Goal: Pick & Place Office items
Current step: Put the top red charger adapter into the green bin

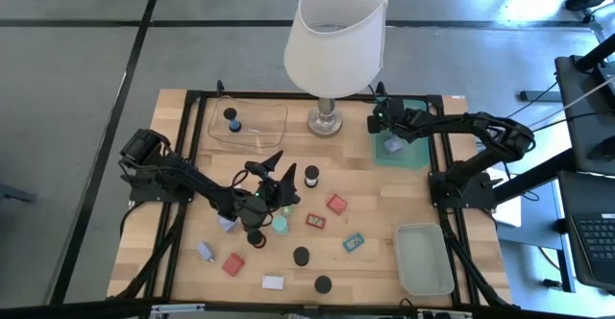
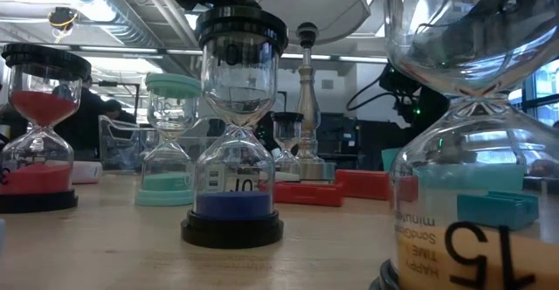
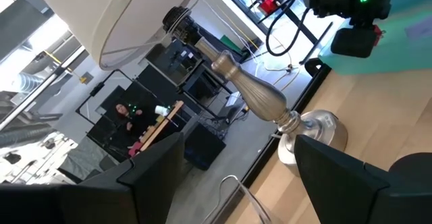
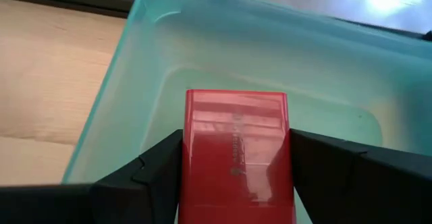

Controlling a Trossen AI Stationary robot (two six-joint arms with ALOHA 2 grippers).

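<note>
The office items lie across the near half of the table: black round caps, red blocks, a teal tag, a white block and lavender pieces. The low view shows some as small sand timers standing upright. My left gripper hovers open over the table's middle beside a black-capped piece, facing the lamp base and holding nothing. My right gripper is at the far right over the green tray, shut on a red block. A lavender piece lies in that tray. My right gripper pinches the red block by its two long sides, one finger on each side. The fingers lie along the block, whose free end points ahead of them. The block is lifted clear above the floor of the green tray.
The big white-shaded lamp stands at the far middle, its metal base between a clear tray holding a blue-and-black piece and the green tray. Another clear tray sits at the near right corner.
</note>
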